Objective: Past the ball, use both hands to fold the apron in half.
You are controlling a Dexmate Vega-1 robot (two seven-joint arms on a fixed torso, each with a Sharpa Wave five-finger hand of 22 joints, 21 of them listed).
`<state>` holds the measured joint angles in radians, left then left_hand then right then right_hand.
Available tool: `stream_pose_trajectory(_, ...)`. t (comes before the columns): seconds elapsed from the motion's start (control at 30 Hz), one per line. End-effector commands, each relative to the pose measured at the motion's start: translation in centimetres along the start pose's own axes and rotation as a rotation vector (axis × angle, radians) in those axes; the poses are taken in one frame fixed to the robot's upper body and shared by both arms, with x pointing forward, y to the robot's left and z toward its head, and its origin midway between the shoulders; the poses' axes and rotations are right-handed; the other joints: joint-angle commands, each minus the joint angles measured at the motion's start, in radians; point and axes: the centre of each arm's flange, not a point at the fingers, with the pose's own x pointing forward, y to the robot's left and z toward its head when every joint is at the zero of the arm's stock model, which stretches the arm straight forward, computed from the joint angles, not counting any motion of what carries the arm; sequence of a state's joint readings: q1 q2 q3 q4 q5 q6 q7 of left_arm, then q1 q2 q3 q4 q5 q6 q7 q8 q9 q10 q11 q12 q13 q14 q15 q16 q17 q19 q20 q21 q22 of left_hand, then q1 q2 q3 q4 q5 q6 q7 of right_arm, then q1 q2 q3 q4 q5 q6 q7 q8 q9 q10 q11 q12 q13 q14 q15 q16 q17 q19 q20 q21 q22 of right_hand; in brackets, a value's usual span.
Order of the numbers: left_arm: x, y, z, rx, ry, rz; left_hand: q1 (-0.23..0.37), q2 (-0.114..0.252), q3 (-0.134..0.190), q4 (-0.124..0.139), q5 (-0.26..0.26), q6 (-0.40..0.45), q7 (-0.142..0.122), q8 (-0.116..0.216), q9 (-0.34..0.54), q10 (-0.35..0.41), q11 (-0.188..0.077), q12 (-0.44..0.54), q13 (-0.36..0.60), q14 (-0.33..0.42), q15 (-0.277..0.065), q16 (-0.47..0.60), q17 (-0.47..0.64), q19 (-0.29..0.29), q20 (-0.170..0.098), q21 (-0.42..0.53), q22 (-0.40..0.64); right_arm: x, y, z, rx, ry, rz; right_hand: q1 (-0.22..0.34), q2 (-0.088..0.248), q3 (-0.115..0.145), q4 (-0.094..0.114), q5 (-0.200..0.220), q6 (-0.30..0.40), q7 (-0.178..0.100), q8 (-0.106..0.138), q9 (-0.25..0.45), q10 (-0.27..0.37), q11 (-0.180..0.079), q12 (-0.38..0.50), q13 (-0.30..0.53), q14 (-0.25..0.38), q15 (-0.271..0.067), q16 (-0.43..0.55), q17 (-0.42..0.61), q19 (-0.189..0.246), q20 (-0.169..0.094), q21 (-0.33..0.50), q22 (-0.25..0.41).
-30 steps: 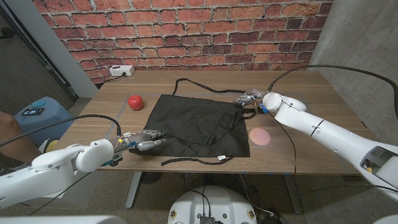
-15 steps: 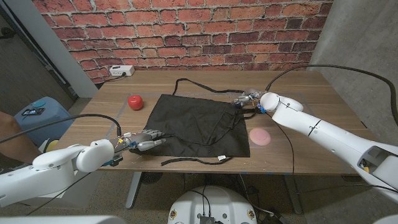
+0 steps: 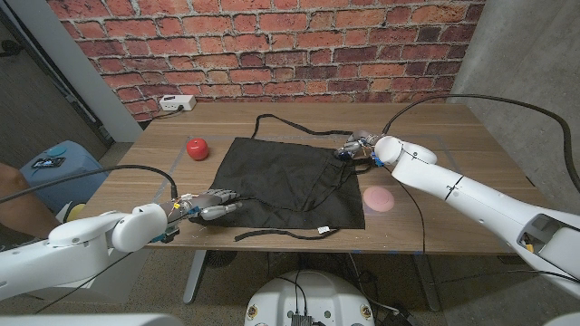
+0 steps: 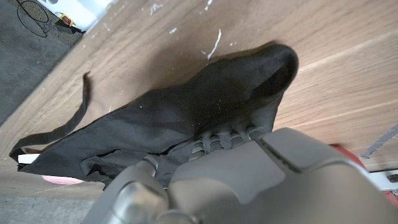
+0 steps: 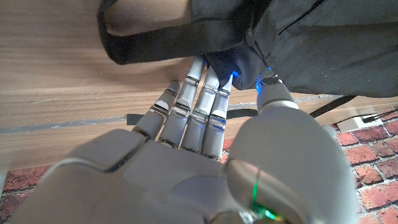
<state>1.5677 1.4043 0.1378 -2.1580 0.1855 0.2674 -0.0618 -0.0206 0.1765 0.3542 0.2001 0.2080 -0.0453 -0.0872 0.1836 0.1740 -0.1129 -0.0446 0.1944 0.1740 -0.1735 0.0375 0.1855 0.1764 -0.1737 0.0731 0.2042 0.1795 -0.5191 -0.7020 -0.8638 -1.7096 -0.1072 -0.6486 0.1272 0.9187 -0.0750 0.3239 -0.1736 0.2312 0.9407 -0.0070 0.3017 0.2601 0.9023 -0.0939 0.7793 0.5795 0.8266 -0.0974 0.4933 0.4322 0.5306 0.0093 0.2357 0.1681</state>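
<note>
A black apron point(image 3: 285, 186) lies spread on the middle of the wooden table point(image 3: 453, 145). A red ball point(image 3: 197, 148) sits just beyond its far left corner. My left hand point(image 3: 207, 206) is open at the near left corner, its fingers point(image 4: 221, 137) tucked under the cloth point(image 4: 186, 112). My right hand point(image 3: 358, 148) holds the far right corner, raised a little off the table. In the right wrist view its fingertips point(image 5: 214, 81) pinch a bunch of the black cloth point(image 5: 298, 43), and a strap loop point(image 5: 143, 43) hangs beside them.
A pink round patch point(image 3: 379, 199) marks the table right of the apron. Thin straps trail past the far edge point(image 3: 290, 122) and along the near edge point(image 3: 281, 234). A white power strip point(image 3: 177, 102) lies at the back left. A blue bin point(image 3: 59, 167) stands left of the table.
My right hand has moved a little to the left with the apron's far right corner, drawing that edge inward. My left hand has stayed where it was.
</note>
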Motion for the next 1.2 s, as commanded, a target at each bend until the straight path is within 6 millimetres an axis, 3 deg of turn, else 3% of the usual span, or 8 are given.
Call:
stream_pose_trajectory(0.03, -0.1, -0.4, 0.5, -0.004, -0.005, -0.008, 0.006, 0.01, -0.002, -0.001, 0.01, -0.002, -0.004, -0.001, 0.005, -0.003, -0.005, 0.002, 0.004, -0.048, -0.006, 0.001, 0.003, -0.169, -0.005, 0.001, 0.001, -0.3, 0.4, 1.5, -0.025, -0.033, -0.051, 0.055, -0.002, 0.004, -0.007, 0.015, 0.049, -0.018, 0.024, 0.012, 0.044, -0.023, 0.028, 0.013, 0.035, -0.124, 0.015, 0.017, 0.176, -0.035, 0.014, 0.018)
stream_pose_trajectory(0.23, 0.0, -0.7, 0.9, -0.007, -0.015, -0.019, 0.007, 0.012, 0.0, -0.002, 0.011, -0.002, -0.004, 0.0, 0.005, 0.0, -0.006, 0.003, 0.004, -0.048, -0.006, 0.001, 0.002, -0.168, -0.006, 0.001, 0.001, -0.8, 0.3, 1.8, -0.037, -0.037, -0.081, 0.132, 0.005, 0.018, -0.006, 0.031, 0.113, -0.042, 0.056, 0.02, 0.107, -0.05, 0.043, -0.005, 0.096, -0.136, 0.03, 0.034, 0.198, -0.065, 0.022, 0.019)
stream_pose_trajectory(0.43, 0.1, -0.8, 1.1, -0.003, -0.024, -0.027, 0.009, 0.013, 0.002, -0.003, 0.011, -0.002, -0.003, 0.0, 0.005, 0.0, -0.009, 0.003, 0.004, -0.047, -0.007, 0.001, 0.002, -0.169, -0.006, 0.0, 0.0, -1.2, 0.2, 2.0, -0.038, -0.04, -0.1, 0.207, 0.012, 0.024, -0.007, 0.035, 0.147, -0.058, 0.072, 0.018, 0.136, -0.064, 0.051, -0.007, 0.123, -0.138, 0.039, 0.057, 0.205, -0.079, 0.025, 0.021)
stream_pose_trajectory(1.2, 0.5, -0.9, 1.0, -0.006, -0.036, -0.044, 0.011, 0.013, 0.009, -0.004, 0.013, 0.001, -0.003, 0.001, 0.005, 0.002, -0.009, 0.003, 0.004, -0.046, -0.007, 0.0, 0.001, -0.169, -0.007, -0.001, 0.0, -2.9, -1.6, 3.7, -0.066, -0.068, -0.16, 0.272, 0.021, 0.019, 0.004, 0.036, 0.166, -0.058, 0.086, 0.016, 0.149, -0.063, 0.054, -0.001, 0.154, -0.142, 0.032, 0.08, 0.205, -0.092, 0.026, 0.022)
